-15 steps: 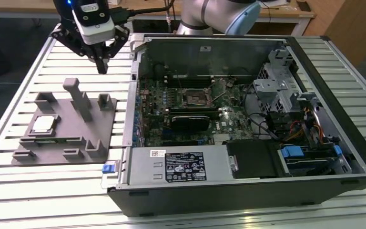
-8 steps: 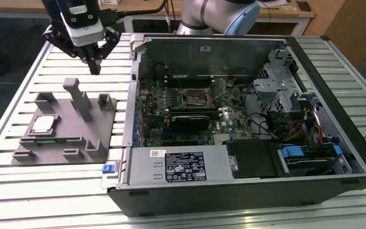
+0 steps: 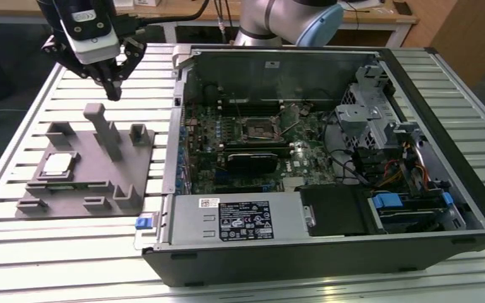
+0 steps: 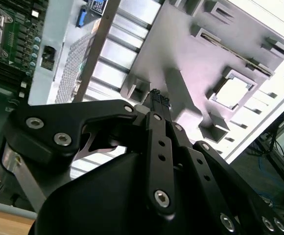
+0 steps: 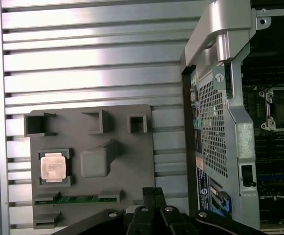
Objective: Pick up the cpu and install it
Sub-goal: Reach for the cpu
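The cpu (image 3: 57,165) is a small silvery square chip lying flat in a recess of the grey fixture plate (image 3: 83,196), to the exterior view's left of the open computer case. It also shows in both wrist views as the cpu (image 4: 232,93) and the cpu (image 5: 53,166), seated in its holder. My gripper (image 3: 113,93) hangs above the plate's far edge, well clear of the chip, fingers shut together and holding nothing. Its black fingertips (image 4: 159,100) point down at the plate near a tall grey post (image 5: 99,160). The motherboard socket (image 3: 255,129) lies open inside the case.
The computer case (image 3: 444,240) lies on its side on a slatted aluminium table (image 3: 48,252), with drive bays and cables at the exterior view's right. Upright grey fixture blocks (image 3: 106,129) stand on the plate. A green memory stick (image 5: 78,199) sits in a slot near the chip.
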Available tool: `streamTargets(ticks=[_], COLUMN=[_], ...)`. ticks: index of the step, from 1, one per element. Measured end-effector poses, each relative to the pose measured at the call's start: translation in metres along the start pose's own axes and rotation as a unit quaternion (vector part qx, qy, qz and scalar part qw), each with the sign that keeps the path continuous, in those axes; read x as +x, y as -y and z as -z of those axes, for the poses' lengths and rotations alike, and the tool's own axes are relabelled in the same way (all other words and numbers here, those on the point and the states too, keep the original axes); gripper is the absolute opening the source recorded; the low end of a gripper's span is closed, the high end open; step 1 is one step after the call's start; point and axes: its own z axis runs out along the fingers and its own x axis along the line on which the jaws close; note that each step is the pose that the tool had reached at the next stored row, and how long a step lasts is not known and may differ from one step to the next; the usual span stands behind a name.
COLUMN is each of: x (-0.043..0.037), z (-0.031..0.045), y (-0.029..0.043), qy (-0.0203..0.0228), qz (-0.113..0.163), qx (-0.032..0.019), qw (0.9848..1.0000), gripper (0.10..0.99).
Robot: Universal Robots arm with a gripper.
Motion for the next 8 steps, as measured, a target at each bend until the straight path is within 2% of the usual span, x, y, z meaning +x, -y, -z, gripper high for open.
streamTargets(ticks=[8], x=[0.0128], z=[-0.0008], y=[0.0010], qy=[-0.0001], qz=[0.000], qx=[0.0001], qw=[1.0000], gripper=[0.106])
